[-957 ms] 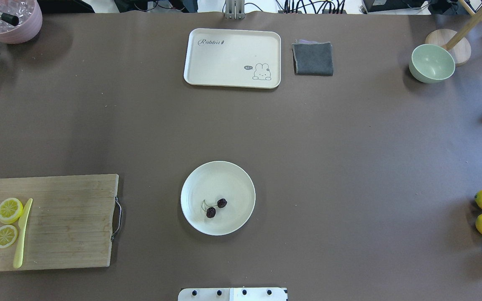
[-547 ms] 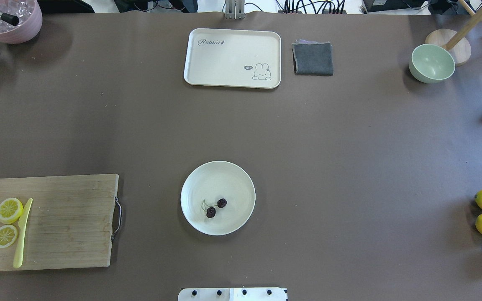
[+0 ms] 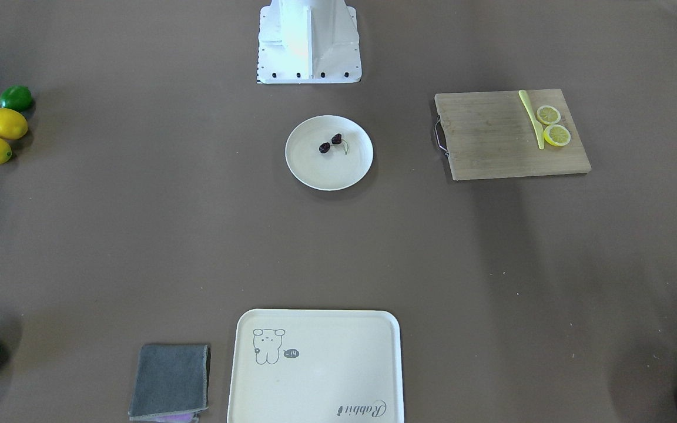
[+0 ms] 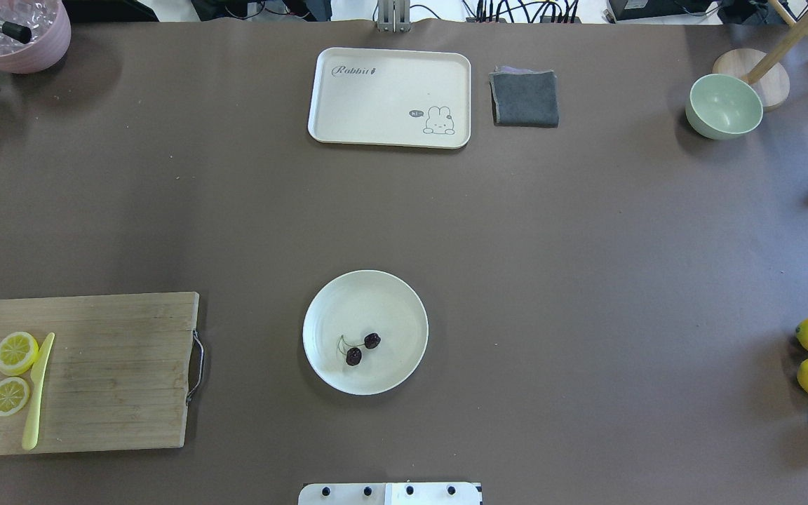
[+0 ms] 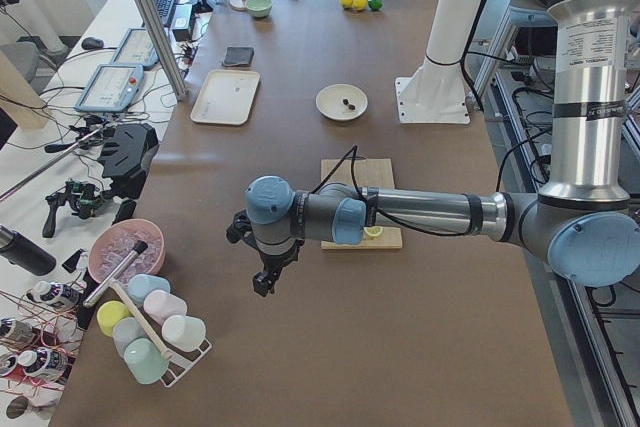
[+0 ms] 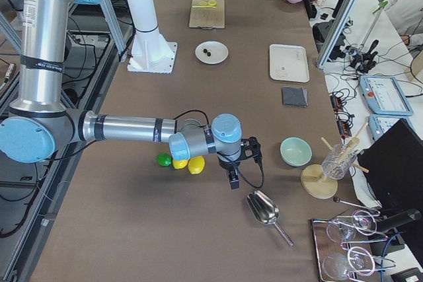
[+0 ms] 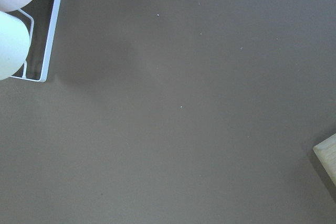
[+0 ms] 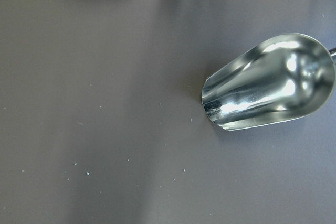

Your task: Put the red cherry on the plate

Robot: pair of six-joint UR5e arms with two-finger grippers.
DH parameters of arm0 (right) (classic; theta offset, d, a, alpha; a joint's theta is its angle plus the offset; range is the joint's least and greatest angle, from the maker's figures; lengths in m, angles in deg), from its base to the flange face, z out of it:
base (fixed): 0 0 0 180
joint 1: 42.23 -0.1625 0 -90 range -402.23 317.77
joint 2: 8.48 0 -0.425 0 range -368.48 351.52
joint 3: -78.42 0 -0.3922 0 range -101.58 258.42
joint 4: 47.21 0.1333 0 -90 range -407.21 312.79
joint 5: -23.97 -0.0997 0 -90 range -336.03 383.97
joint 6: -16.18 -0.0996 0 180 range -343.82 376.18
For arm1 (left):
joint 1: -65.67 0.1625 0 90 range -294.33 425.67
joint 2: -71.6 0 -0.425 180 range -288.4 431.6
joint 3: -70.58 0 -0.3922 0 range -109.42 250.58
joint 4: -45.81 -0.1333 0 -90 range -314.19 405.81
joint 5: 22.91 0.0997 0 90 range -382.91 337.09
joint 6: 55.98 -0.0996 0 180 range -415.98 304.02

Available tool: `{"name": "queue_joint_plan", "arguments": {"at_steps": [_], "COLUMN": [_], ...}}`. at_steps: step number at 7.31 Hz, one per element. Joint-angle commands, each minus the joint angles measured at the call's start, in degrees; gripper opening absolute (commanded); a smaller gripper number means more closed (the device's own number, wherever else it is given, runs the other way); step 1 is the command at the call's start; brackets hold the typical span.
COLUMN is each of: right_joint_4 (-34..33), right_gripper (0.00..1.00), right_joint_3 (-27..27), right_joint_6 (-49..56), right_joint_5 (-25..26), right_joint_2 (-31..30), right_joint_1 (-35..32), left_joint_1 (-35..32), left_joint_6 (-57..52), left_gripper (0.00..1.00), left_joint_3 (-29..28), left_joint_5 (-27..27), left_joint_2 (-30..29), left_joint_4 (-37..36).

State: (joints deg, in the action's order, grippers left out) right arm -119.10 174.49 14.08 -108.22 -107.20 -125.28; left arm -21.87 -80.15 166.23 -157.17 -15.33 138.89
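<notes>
1. The red cherry (image 4: 362,348) is lying inside the plate (image 4: 390,294), toward 6 o'clock of the plate's centre in the overhead view. Its two dark fruits are resting on the plate floor, and the pale stem is curving off toward 8 o'clock.
2. The plate is sitting on the brown desk (image 4: 586,245), at 12 o'clock from the robot's base.
3. The left gripper (image 5: 262,282) is hanging over bare desk between the wooden cutting board (image 5: 362,209) and the cup rack (image 5: 150,332). I cannot tell whether its jaws are apart or together.
4. The right gripper (image 6: 233,179) is hanging above the desk between the lemons (image 6: 188,164) and the metal scoop (image 6: 264,209). Its jaw state cannot be told either.
5. From the plate in the overhead view, the cutting board is lying at 9 o'clock and carrying two lemon slices (image 4: 17,353) and a yellow knife (image 4: 38,393). The rabbit tray (image 4: 390,91) is sitting at 12 o'clock.
</notes>
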Motion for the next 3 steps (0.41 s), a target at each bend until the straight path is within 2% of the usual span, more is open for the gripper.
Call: {"name": "queue_joint_plan", "arguments": {"at_steps": [1, 3], "right_joint_4": [0.0, 0.0], "right_gripper": [1.0, 1.0], "right_joint_3": [0.1, 0.1], "right_joint_6": [0.0, 0.1], "right_joint_5": [0.0, -0.1], "right_joint_2": [-0.1, -0.4], "right_joint_1": [0.0, -0.1], "left_joint_1": [0.0, 0.0], "left_joint_6": [0.0, 0.0], "left_gripper": [0.98, 0.98], "left_joint_3": [0.0, 0.2], "left_joint_5": [0.0, 0.0], "left_joint_2": [0.0, 0.0], "left_joint_4": [0.0, 0.0]}}
